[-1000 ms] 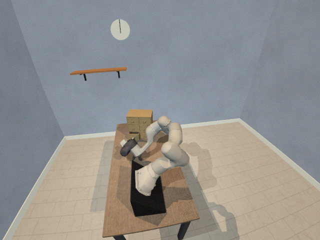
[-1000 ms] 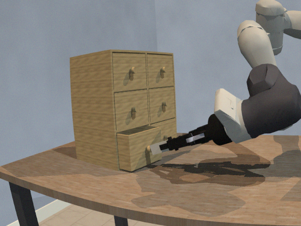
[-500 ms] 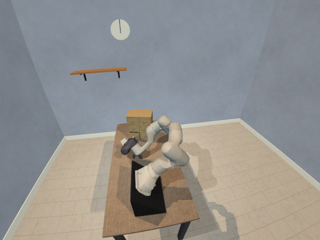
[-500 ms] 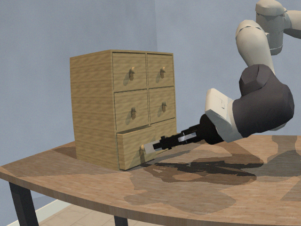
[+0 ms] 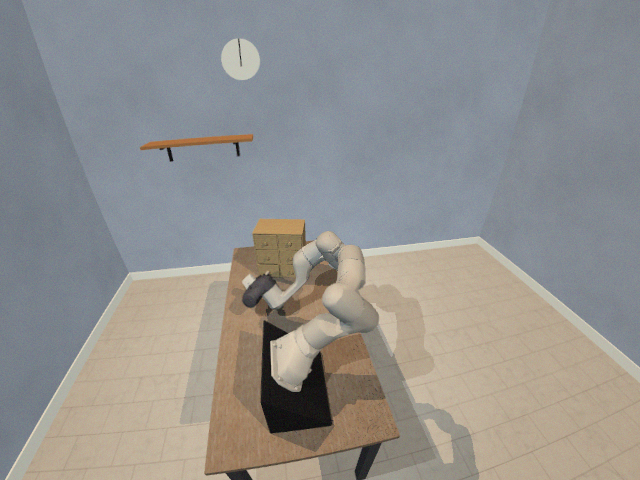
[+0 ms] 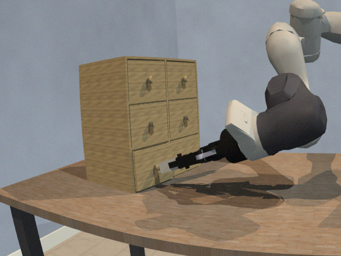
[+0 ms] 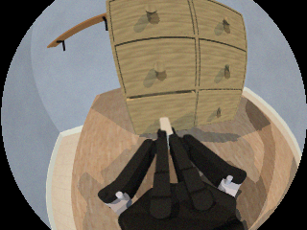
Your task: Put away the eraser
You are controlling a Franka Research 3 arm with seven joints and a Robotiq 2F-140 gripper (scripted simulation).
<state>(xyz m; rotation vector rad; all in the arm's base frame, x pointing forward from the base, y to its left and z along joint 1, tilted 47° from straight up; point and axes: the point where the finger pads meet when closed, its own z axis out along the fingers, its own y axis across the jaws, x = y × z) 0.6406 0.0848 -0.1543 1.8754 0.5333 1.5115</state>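
At the foot of the chest (image 5: 279,226) (image 6: 106,124) (image 7: 179,62), you had the gripper (image 6: 166,166) (image 7: 164,124) up against the knob (image 6: 157,168) of the bottom left drawer (image 6: 145,165) (image 7: 155,112), its jaws closed on the eraser. That drawer stood a sliver proud of the front, while the other five looked flush, so you were most likely at the closing push. The eraser showed as a pale block between the fingertips; whether its like already lay in this drawer you could not tell. The next move called for a short, straight nudge until the front sat level, gentle enough not to shove or turn the chest, then a clean retreat along the table (image 5: 232,413) (image 6: 110,217) (image 7: 103,153) and a pause for everything to settle. As for writing, you had no brand or label to read on the drawer fronts, and the wall clock (image 5: 240,59) showed no legible numerals.

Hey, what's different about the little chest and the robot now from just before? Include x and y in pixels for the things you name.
The bottom-left drawer (image 6: 145,165) (image 7: 149,112) slid inward, almost flush. The gripper (image 6: 165,166) (image 7: 164,124) moved toward the chest (image 5: 279,226) (image 6: 104,116) (image 7: 155,53) with it. The chest and its other drawers stayed put.
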